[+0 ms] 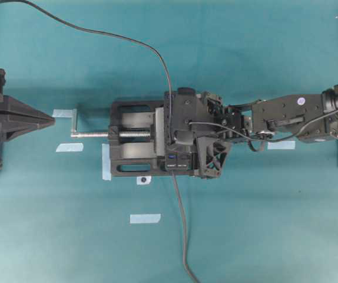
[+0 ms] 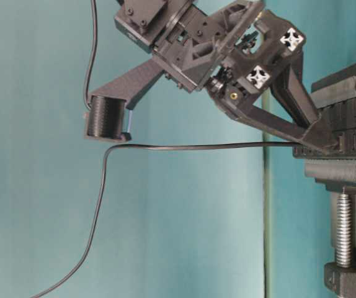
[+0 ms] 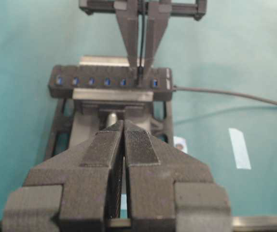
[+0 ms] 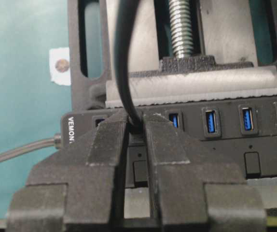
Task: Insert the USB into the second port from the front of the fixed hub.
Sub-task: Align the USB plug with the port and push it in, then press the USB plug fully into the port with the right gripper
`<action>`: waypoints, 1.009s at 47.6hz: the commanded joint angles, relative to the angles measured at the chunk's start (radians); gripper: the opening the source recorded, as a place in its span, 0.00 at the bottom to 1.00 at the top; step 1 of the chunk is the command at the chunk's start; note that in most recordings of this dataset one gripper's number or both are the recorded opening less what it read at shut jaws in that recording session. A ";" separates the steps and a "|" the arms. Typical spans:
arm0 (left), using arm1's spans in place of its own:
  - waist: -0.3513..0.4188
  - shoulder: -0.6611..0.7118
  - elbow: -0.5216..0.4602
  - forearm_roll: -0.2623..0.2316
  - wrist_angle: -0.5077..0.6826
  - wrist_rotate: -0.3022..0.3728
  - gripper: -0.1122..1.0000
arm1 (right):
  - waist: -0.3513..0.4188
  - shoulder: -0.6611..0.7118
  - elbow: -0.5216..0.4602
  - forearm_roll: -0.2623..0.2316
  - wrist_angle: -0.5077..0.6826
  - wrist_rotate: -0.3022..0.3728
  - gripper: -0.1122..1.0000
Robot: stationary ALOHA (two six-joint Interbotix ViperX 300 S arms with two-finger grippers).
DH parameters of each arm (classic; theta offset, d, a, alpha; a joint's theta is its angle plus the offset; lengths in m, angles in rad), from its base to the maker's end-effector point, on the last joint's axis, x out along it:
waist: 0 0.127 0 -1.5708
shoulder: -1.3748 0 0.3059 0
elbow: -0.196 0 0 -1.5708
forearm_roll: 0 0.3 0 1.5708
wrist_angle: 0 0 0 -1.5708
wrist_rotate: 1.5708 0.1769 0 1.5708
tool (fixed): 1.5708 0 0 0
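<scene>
At the worktop's left edge: left gripper, fingers pressed together, holding nothing. Centre: black vise with silver screw handle, clamping the fixed hub. Over the hub's front end: right gripper, fingers clamped on the USB, its plug at the second port; cable trails to the far-left corner.

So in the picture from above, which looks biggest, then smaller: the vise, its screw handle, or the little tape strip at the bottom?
1. The vise.
2. Its screw handle.
3. The tape strip, clearly smallest.
</scene>
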 commanded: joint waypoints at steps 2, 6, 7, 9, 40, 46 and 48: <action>0.002 0.006 -0.014 0.003 -0.009 -0.002 0.11 | 0.023 0.009 0.005 0.000 0.029 -0.002 0.18; 0.002 0.006 -0.012 0.003 -0.009 -0.002 0.11 | 0.023 0.014 0.006 0.000 0.029 -0.002 0.18; 0.002 0.006 -0.012 0.002 -0.009 -0.002 0.11 | 0.023 0.017 0.006 0.000 0.029 -0.002 0.18; 0.002 0.006 -0.012 0.003 -0.009 -0.002 0.11 | 0.025 0.020 0.006 -0.002 0.028 -0.002 0.18; 0.002 0.003 -0.012 0.003 -0.009 -0.002 0.11 | 0.029 0.012 -0.005 -0.002 0.034 0.002 0.17; 0.002 -0.002 -0.011 0.003 -0.009 -0.002 0.11 | 0.028 0.000 -0.005 0.000 0.028 0.005 0.18; 0.002 -0.003 -0.009 0.002 -0.009 -0.002 0.11 | 0.028 -0.002 -0.005 -0.002 0.031 0.005 0.18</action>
